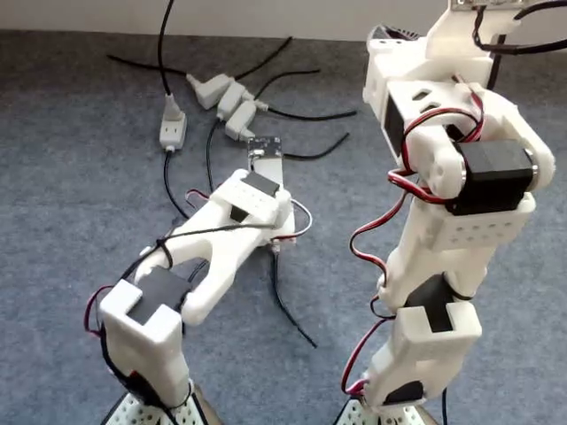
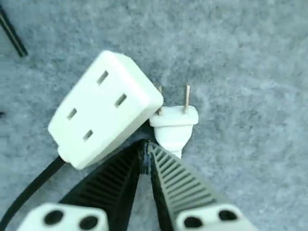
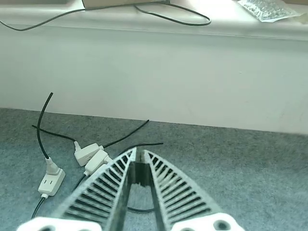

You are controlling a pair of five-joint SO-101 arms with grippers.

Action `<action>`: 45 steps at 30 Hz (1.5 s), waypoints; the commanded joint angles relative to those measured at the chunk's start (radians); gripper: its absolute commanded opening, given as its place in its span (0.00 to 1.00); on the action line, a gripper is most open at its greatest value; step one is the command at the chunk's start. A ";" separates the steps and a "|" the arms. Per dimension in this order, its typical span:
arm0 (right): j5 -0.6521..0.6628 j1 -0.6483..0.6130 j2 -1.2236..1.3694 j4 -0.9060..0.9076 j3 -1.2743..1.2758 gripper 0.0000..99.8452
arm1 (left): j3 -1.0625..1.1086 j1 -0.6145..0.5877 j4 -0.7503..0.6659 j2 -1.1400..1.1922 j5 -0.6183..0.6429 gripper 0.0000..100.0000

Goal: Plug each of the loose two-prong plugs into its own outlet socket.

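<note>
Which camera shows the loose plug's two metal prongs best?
The left wrist view: the plug lies close, both prongs plain, beside the outlet socket. In the high view the left arm covers that spot; the right wrist view catches other plugs farther off.

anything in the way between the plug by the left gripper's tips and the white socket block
Nothing visible: the plug lies right beside the socket block, one prong at its corner. Its prongs point past the block, though, while the slots face the camera.
</note>
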 commanded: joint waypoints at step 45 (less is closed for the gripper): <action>-0.003 0.012 -0.036 0.035 -0.027 0.01 | -0.231 0.062 0.117 0.116 -0.002 0.09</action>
